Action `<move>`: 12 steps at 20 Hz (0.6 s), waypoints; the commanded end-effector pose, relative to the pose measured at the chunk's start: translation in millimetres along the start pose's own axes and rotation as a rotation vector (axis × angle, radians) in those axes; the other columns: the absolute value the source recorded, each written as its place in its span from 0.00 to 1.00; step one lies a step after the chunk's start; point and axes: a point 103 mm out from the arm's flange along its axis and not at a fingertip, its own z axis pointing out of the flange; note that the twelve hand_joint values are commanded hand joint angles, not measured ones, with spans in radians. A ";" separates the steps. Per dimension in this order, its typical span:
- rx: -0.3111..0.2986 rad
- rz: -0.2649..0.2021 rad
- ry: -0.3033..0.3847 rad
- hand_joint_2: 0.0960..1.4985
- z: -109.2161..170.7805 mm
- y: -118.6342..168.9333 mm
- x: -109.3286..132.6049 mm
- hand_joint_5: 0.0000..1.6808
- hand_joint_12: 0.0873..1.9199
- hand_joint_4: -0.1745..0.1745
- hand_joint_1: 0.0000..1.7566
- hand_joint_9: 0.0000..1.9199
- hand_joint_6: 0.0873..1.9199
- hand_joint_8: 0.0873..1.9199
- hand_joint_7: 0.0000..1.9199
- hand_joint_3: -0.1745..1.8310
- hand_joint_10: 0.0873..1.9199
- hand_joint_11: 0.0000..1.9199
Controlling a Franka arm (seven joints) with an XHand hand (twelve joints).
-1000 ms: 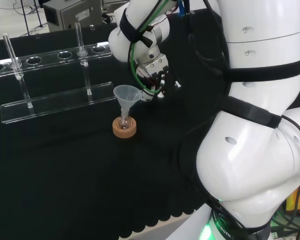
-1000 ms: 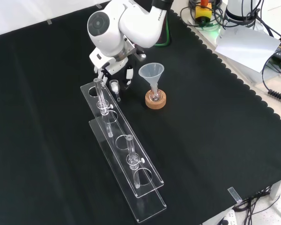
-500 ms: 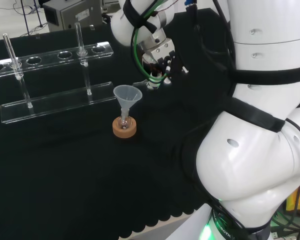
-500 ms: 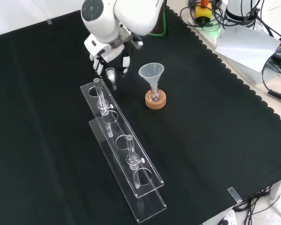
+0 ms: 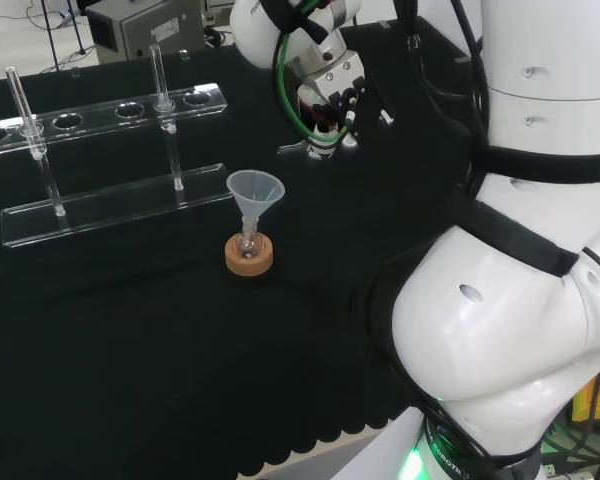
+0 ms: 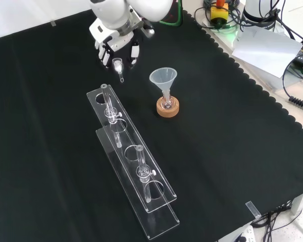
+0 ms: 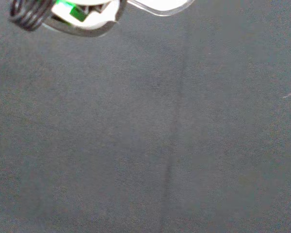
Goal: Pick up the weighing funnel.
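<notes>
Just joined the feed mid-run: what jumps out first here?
The white arm's hand at the front view's top, fingers curled on the small clear weighing funnel, stem down. Right of it, the big funnel stands in a flask on a cork ring; a long clear rack holding glass tubes runs toward the bottom.

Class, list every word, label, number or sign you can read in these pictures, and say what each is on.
None can be read.
On the weighing funnel held in the hand: no marks seen.
On the funnel, cork ring and test tube rack: no marks seen.
On the grey box at the head view's top: any label too small to read.
</notes>
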 end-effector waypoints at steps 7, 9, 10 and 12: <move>0.012 0.021 -0.041 0.42 -17.4 -33.2 -20.2 0.67 0.51 1.00 0.62 0.58 0.49 0.27 0.44 0.46 0.10 0.47; -0.001 0.020 -0.035 0.42 -20.3 -39.9 -22.4 0.67 0.51 1.00 0.62 0.58 0.49 0.27 0.44 0.46 0.10 0.47; -0.002 0.018 -0.035 0.42 -22.7 -44.3 -23.8 0.67 0.51 1.00 0.62 0.58 0.49 0.27 0.44 0.46 0.10 0.47; 0.001 0.015 -0.037 0.42 -28.4 -51.0 -25.2 0.67 0.51 1.00 0.62 0.58 0.49 0.27 0.44 0.46 0.10 0.47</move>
